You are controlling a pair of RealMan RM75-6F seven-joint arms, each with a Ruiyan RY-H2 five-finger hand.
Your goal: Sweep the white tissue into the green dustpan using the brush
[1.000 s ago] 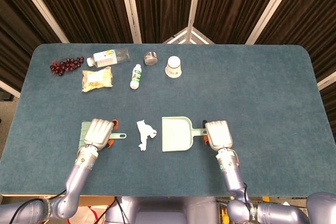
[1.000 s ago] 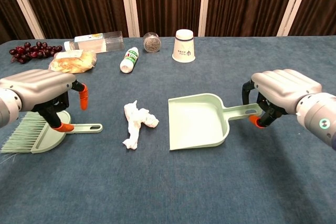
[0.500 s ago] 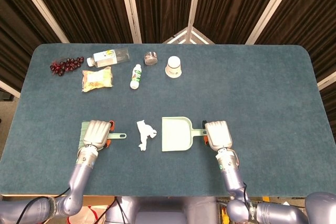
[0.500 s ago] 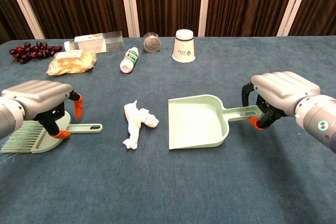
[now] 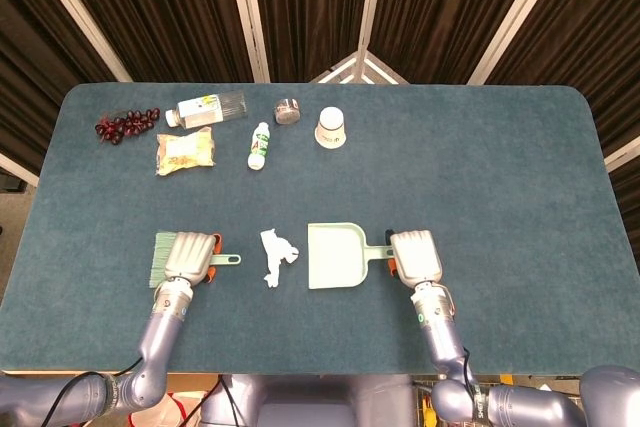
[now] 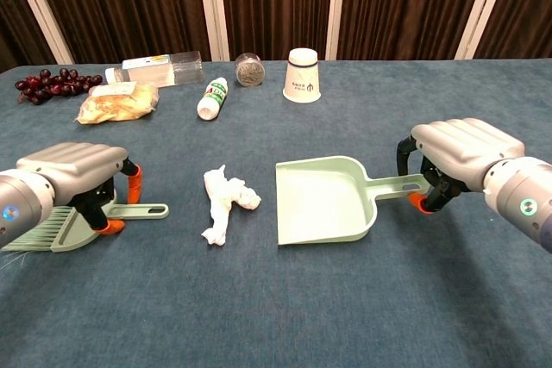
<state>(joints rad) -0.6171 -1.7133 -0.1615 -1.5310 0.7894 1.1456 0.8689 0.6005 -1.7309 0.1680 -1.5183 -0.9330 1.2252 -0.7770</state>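
Left hand lowered; chest view suggests brush contact.

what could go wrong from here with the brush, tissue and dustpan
1. The left hand straddles the brush handle near the head; a grip there might leave the bristles badly angled for sweeping.
2. The white tissue is light and crumpled; a sweep may roll over it or drag it only partway.
3. The green dustpan lies flat, with the right hand only at its handle tip; the pushed tissue might slide the dustpan away if that hold is loose.
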